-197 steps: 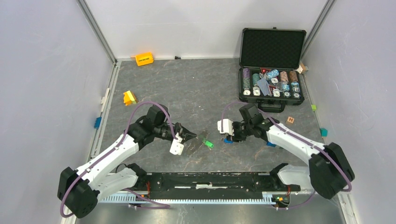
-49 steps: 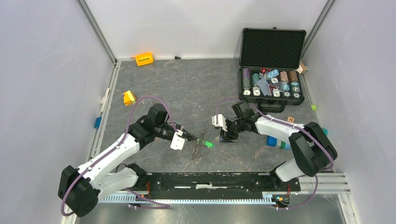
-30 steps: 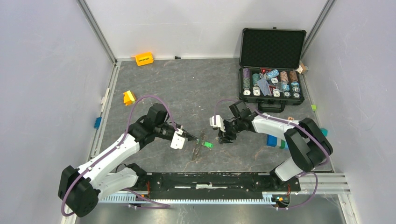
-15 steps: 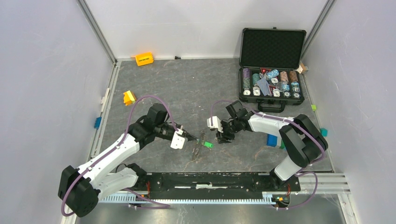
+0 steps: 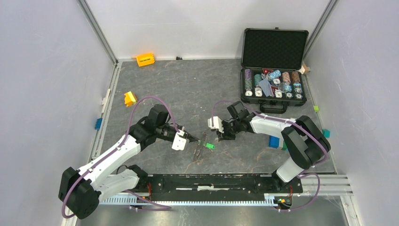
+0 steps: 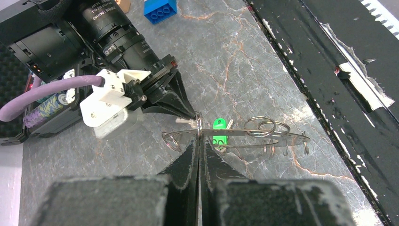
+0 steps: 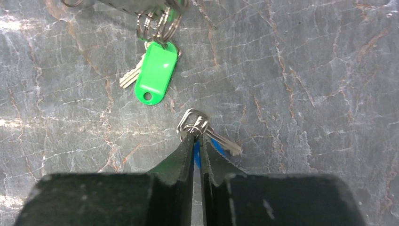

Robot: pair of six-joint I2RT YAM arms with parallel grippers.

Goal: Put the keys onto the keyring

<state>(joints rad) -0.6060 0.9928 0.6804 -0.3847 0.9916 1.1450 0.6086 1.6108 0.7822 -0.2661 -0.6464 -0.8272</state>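
My left gripper [image 5: 192, 139] is shut on the rim of the keyring [image 6: 282, 136], a thin metal ring seen edge-on and held well above the table [image 5: 188, 89]. The green key [image 6: 219, 132] hangs from small rings on it; it also shows in the right wrist view [image 7: 155, 70]. My right gripper [image 7: 196, 134] is shut on the small split ring of the blue key [image 7: 214, 146], whose blue head is mostly hidden behind the fingers and whose silver blade sticks out right. Its tip is near the table, well below my left fingertips.
An open black case [image 5: 273, 106] with poker chips stands at the back right. A blue block [image 5: 274, 141] lies right of the right arm. An orange block [image 5: 145, 59] and a yellow block [image 5: 130, 98] lie at the back left. A black rail [image 5: 211, 181] runs along the near edge.
My right gripper has carried the blue key leftward toward the keyring. The left gripper and the keyring have stayed still over the last second.
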